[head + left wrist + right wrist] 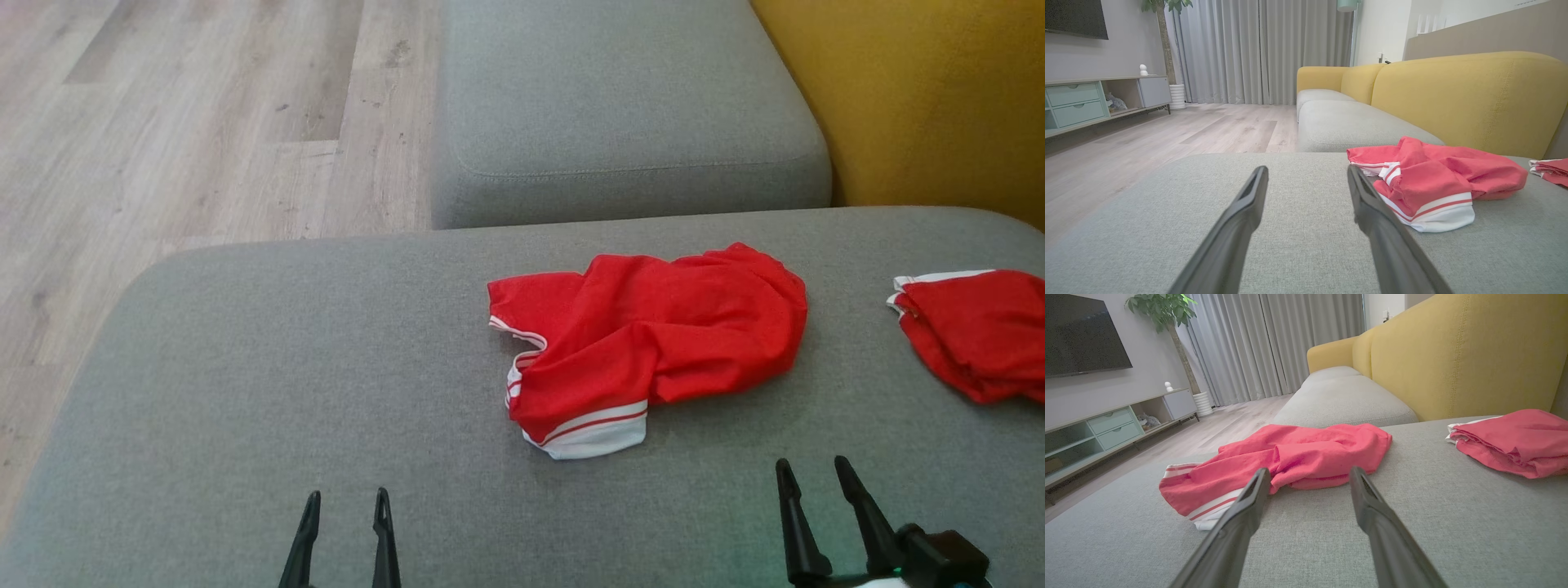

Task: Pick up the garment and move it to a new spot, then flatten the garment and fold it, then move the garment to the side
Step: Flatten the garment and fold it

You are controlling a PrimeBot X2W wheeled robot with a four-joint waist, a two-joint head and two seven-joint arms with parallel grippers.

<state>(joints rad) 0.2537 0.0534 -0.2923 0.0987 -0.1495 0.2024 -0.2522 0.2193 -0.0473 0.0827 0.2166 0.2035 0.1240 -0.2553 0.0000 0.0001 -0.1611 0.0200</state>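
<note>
A crumpled red garment (653, 335) with white striped trim lies on the grey sofa cushion (286, 392), right of centre. In the left wrist view the garment (1433, 183) sits to the right of my fingers; in the right wrist view the garment (1290, 457) lies just beyond them. My left gripper (347, 500) hovers open near the front edge, well to the garment's left, nothing between its fingers. The right gripper (812, 472) is open too, a short way in front of the garment's right end. Neither touches the cloth.
A second red garment (976, 331), loosely folded, lies at the cushion's right edge. Another grey seat cushion (620, 106) adjoins at the back, with the yellow backrest (922, 90) on the right. Wood floor (188, 122) drops off to the left.
</note>
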